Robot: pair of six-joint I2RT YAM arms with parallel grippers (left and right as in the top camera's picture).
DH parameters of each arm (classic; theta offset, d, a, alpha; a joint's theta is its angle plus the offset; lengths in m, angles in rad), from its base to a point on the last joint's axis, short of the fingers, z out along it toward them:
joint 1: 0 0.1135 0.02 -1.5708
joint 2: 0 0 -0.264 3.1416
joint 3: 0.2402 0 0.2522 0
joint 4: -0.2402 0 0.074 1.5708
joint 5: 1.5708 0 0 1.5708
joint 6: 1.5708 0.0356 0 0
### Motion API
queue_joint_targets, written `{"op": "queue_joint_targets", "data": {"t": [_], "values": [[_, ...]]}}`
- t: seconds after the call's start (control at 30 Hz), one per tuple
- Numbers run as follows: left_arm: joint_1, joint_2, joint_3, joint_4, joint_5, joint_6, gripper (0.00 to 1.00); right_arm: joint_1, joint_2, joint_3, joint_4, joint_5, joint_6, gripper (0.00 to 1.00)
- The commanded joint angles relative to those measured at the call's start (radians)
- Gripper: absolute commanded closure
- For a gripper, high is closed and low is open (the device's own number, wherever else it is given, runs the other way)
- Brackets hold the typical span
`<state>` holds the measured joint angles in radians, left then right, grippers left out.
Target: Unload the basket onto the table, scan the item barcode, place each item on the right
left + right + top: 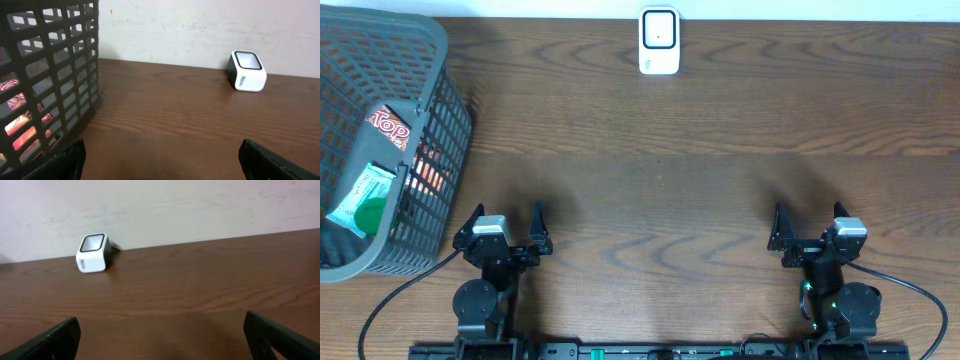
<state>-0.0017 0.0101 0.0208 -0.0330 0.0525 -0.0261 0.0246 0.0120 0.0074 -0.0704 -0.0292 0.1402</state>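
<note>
A dark brown table (670, 180) with a wavy wood grain fills the overhead view, its surface matt and evenly lit. At its left side stands a dark grey plastic basket (445, 150), upright, with walls of open lattice that flare outward towards a thick rim; the frame's edge cuts off part of it. From the left wrist view the same lattice wall rises close by on the left and casts a soft shadow on the wood beside it. Behind the table's far edge runs a pale, off-white wall (175, 205), faintly scuffed and streaked, with a few small reddish specks.
</note>
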Motion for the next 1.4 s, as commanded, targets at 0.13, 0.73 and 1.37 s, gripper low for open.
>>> {"op": "queue_joint_targets", "data": {"t": [0.13, 0.73, 1.37], "values": [[0.003, -0.006, -0.017, -0.037, -0.019, -0.002, 0.02, 0.008, -0.005, -0.002, -0.003, 0.005, 0.001, 0.01], [0.003, -0.006, -0.017, -0.037, -0.019, -0.002, 0.02, 0.008, -0.005, -0.002, -0.003, 0.005, 0.001, 0.01], [0.003, -0.006, -0.017, -0.01, -0.045, 0.051, 0.02, 0.008, -0.005, -0.002, -0.003, 0.005, 0.001, 0.01]]}}
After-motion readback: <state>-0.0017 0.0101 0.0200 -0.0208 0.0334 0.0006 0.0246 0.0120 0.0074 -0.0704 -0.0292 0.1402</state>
